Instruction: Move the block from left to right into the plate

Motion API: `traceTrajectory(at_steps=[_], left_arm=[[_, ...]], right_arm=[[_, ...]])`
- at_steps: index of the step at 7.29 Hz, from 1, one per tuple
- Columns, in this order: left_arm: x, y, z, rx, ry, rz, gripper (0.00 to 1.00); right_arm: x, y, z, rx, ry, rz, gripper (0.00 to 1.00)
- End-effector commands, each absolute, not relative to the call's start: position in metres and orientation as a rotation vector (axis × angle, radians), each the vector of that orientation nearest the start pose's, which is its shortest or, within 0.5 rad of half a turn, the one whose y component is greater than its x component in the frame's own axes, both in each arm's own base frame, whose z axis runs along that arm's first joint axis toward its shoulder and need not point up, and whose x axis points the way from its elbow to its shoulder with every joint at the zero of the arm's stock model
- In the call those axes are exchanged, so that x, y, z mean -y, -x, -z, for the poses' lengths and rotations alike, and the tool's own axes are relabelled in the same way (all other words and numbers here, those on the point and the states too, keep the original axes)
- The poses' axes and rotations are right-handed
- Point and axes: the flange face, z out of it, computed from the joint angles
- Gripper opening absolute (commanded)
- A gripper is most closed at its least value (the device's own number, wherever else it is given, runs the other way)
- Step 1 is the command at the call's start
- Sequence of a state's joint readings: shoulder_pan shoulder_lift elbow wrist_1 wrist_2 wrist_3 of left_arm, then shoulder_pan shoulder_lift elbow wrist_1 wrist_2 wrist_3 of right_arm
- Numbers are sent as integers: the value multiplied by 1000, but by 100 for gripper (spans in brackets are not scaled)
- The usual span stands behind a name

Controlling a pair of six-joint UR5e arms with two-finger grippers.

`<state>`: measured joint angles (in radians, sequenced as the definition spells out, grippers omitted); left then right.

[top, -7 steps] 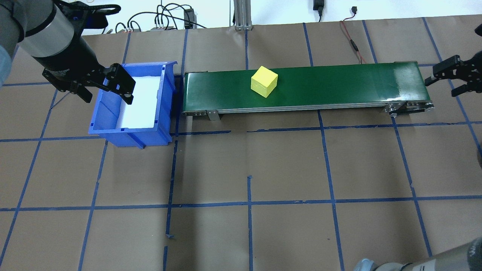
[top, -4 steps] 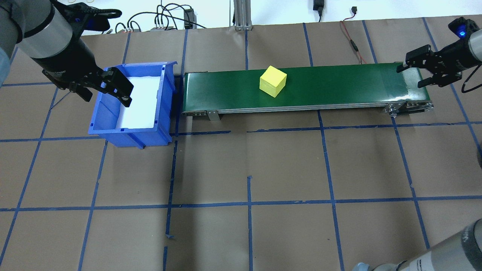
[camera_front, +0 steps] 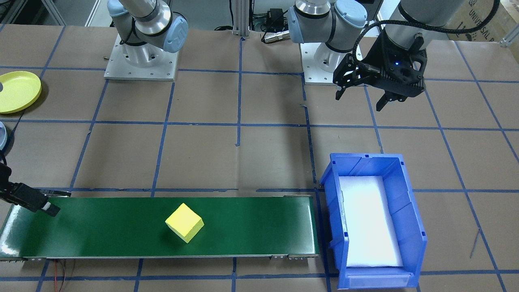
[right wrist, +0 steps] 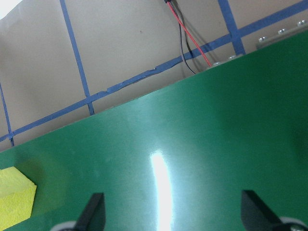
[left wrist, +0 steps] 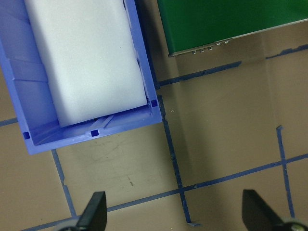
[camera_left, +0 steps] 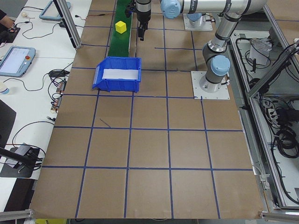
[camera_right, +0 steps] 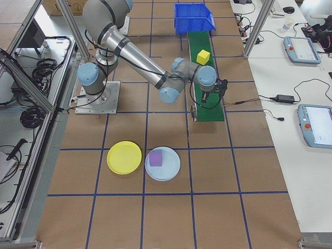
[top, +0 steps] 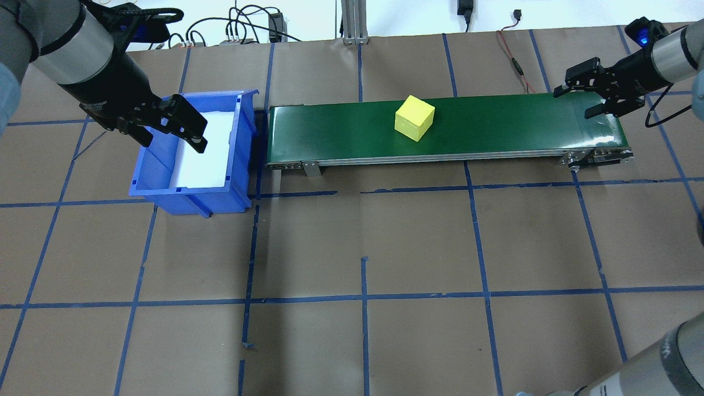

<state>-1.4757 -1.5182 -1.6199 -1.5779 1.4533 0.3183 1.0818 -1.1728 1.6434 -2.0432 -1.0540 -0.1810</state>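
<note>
Front-facing view: yellow plate point(camera_front: 18, 91) cut by the left edge. Right wrist view: yellow block point(right wrist: 15, 197) cropped at the lower left corner. Overhead view: the plate lies out of shot.

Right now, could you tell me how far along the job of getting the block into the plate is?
Early to midway. Done: the yellow block sits on the green conveyor, about midway along it. In hand: the right gripper, open and empty, hangs over the conveyor's right end; the left gripper hangs open over the table beside the blue bin. Left: grasping the block and placing it in the yellow plate, which lies empty beside the pale blue plate.
</note>
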Motion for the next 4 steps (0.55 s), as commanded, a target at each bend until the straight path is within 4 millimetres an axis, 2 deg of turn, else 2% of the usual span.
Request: traceTrajectory(at_steps=[1, 4], left_arm=[[481, 103, -489, -3256, -368, 42, 100], [482, 102, -488, -3253, -378, 36, 100]], right_arm=[[632, 112, -291, -2620, -370, 236, 100], [634, 112, -286, -2621, -366, 244, 100]])
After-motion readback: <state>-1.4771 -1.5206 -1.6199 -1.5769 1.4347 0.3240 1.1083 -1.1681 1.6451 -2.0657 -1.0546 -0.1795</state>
